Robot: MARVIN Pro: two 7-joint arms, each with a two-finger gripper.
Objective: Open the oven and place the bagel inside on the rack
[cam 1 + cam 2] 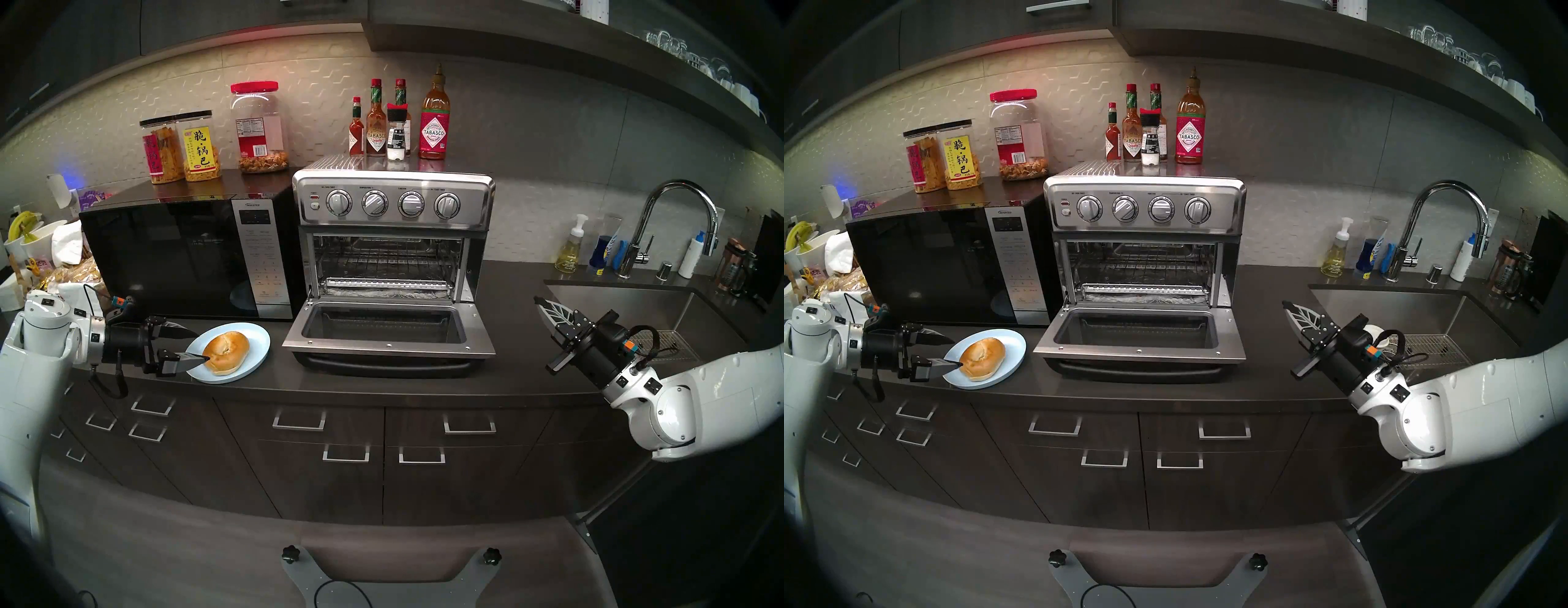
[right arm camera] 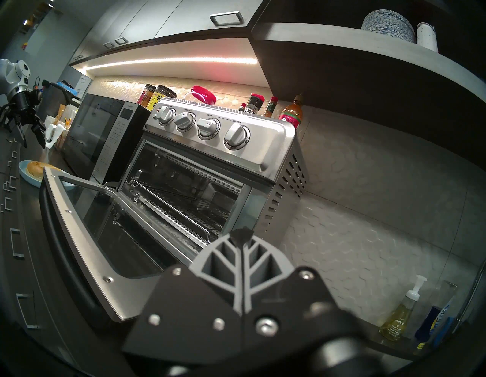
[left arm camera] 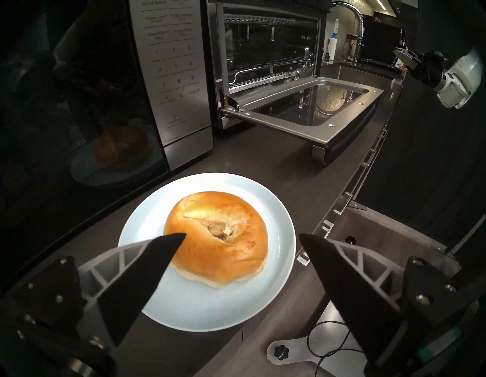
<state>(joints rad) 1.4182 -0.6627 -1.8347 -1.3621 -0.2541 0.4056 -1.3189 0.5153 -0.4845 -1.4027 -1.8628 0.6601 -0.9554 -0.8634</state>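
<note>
Head view: dark kitchen counter (image 1: pixel 382 395), pale hexagon-tiled backsplash (image 1: pixel 551 140) behind.

A kitchen: dark bench (image 1: pixel 382 386) with sink (image 1: pixel 628 305) and faucet (image 1: pixel 679 199), microwave (image 1: pixel 182 259), toaster oven (image 1: pixel 392 204), cabinets, hot-sauce bottles (image 1: pixel 435 123).

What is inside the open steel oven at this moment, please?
Inside the oven I see a wire rack with nothing on it, and below it a foil-lined tray. The bagel lies outside, on the blue plate. The cavity's back corners are too dark to judge.
</note>
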